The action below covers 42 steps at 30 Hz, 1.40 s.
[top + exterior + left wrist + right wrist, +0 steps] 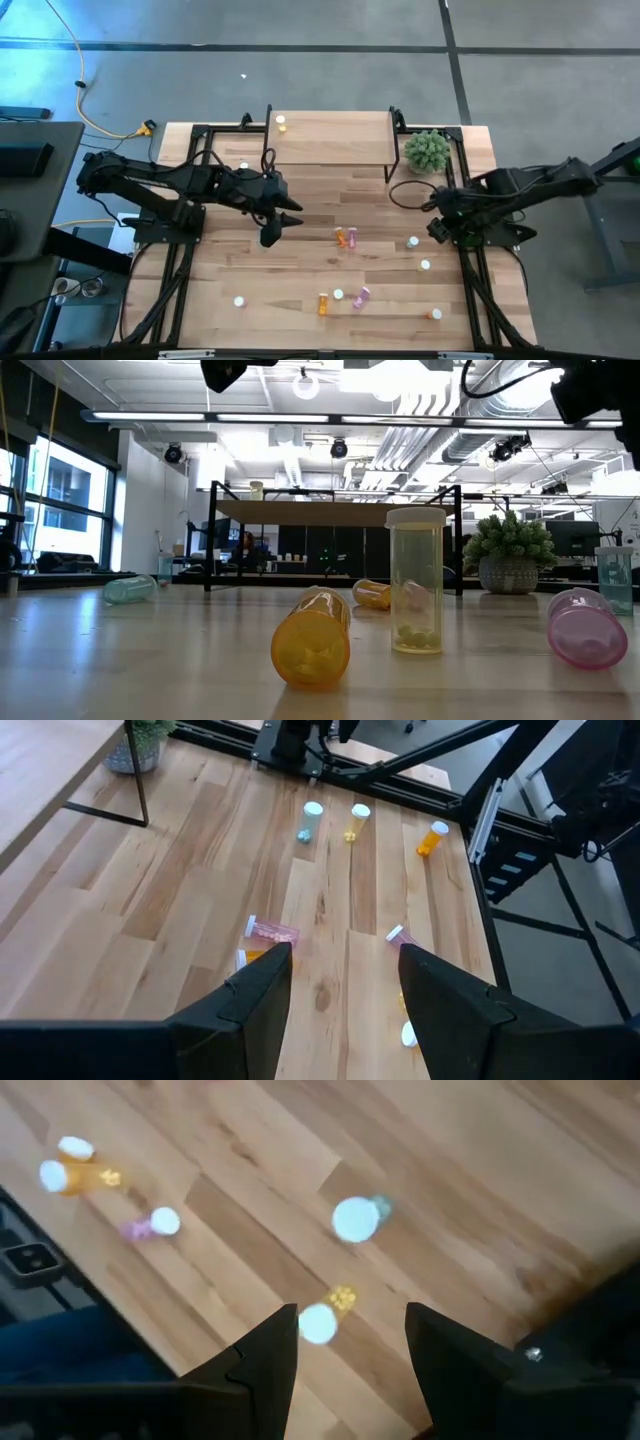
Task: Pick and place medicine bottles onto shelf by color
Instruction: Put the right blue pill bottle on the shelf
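Medicine bottles point(312, 643): translucent yellow, orange, pink, pale green; white caps. Surface point(300, 270) light striped wood; shelf point(330, 138) pale wood, black legs.

Shelf far, bottles near
Small raised light-wood shelf point(330, 140) stands at the bench's point(220, 280) far edge; tiny white-capped medicine bottles point(345, 238) lie scattered nearer.

Small white-capped medicine bottles point(345, 238) in orange, pink, yellow and green lie scattered across the tabletop. One yellow bottle point(281, 124) stands on the raised light-wood shelf point(330, 138).
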Tool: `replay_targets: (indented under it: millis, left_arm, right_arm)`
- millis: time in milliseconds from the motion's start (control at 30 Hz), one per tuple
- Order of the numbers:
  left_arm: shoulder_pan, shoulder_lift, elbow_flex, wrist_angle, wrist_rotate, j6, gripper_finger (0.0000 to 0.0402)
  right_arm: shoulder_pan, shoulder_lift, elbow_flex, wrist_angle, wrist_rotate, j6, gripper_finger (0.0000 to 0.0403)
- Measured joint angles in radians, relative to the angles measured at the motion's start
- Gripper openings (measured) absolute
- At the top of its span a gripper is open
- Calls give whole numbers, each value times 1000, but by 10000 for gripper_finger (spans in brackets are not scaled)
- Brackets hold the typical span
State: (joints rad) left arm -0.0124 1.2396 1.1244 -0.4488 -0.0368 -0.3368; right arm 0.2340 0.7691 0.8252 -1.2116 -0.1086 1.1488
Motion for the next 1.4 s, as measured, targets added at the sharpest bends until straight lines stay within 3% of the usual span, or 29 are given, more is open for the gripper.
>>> replay_targets:
  millis: [200, 400, 633, 1133, 1400]
  left_arm:
    - [0, 0, 0, -1, 0, 0, 175]
    - [0, 0, 0, -3, 0, 0, 175]
    - [0, 0, 0, -3, -1, 0, 175]
    - [0, 0, 0, -3, -4, 0, 175]
    - [0, 0, 0, -3, -13, 0, 174]
  right_arm:
    - [79, 29, 119, -7, 126, 48, 177]
    - [129, 67, 208, -132, 256, 6, 177]
    - [140, 72, 173, -161, 254, -77, 177]
    - [140, 139, 141, -135, 226, -76, 177]
    - [140, 190, 141, -102, 153, -32, 177]
